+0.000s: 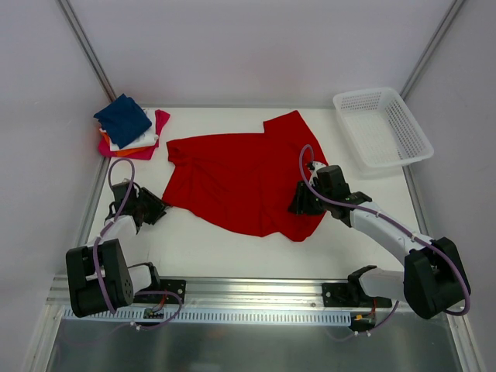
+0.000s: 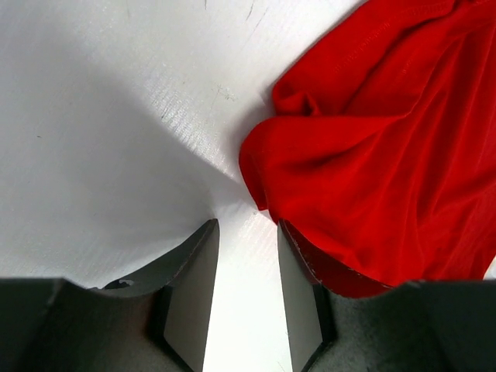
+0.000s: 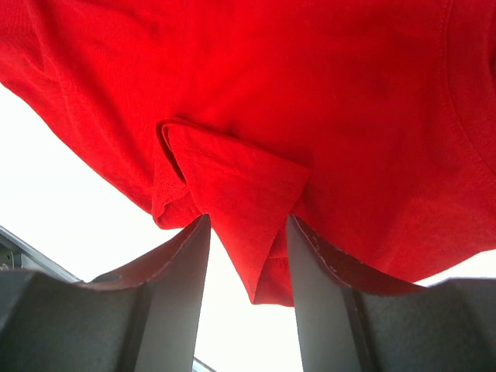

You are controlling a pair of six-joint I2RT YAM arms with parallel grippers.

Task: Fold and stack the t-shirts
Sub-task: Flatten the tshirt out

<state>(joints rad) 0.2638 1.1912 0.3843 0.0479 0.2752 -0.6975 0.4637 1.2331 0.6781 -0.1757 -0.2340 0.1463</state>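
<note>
A large red t-shirt [image 1: 240,174] lies spread and wrinkled on the white table. Small folded t-shirts [image 1: 128,124], navy on top of white, orange and magenta, are stacked at the back left. My left gripper [image 1: 151,208] is low by the red shirt's near-left corner. In the left wrist view it [image 2: 246,225] stands open over bare table, and the red cloth [image 2: 372,155] lies against the outside of its right finger. My right gripper [image 1: 306,200] is at the shirt's right edge. It [image 3: 248,221] is open, with a folded red corner [image 3: 240,194] lying below the fingers.
A white mesh basket [image 1: 381,128] stands at the back right corner. Grey walls close in the table [image 1: 209,240] on three sides, and a metal rail runs along the near edge by both arm bases.
</note>
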